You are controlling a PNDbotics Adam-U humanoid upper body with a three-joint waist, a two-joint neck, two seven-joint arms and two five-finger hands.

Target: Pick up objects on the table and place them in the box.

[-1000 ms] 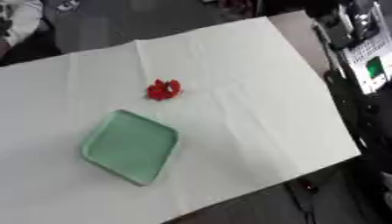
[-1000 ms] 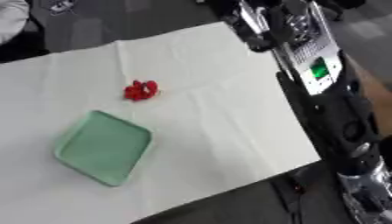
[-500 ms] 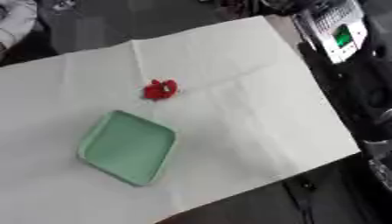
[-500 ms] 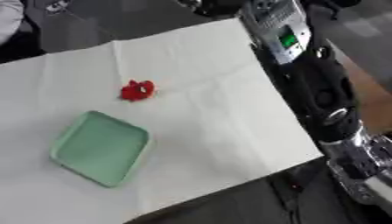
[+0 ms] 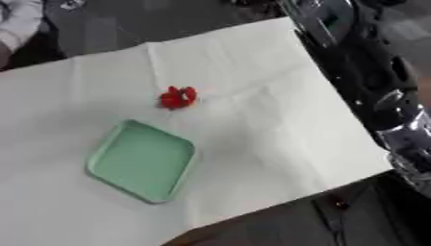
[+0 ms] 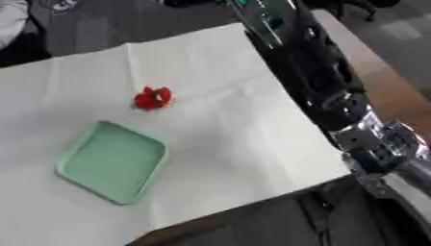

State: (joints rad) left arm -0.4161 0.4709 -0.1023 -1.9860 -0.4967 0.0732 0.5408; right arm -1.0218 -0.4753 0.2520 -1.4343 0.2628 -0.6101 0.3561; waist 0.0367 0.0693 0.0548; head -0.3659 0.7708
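A small red object (image 5: 178,97) lies on the white cloth near the middle of the table. Just in front of it and to the left sits a shallow pale green box (image 5: 141,161), set askew and with nothing in it. My right arm (image 6: 311,77) runs along the table's right edge from the lower right corner to the top of the view. Its hand is cut off past the top edge. The arm is well to the right of the red object and touches neither thing. My left hand shows in no view.
The white cloth (image 5: 278,125) covers the table, whose right edge (image 6: 370,91) shows brown wood beside the arm. Dark floor lies beyond the far edge and below the near edge. A person's sleeve (image 5: 17,24) shows at the far left corner.
My right arm has reached farther away, and its green-lit forearm panel has slid up to the top edge. The red object and the green box have not moved.
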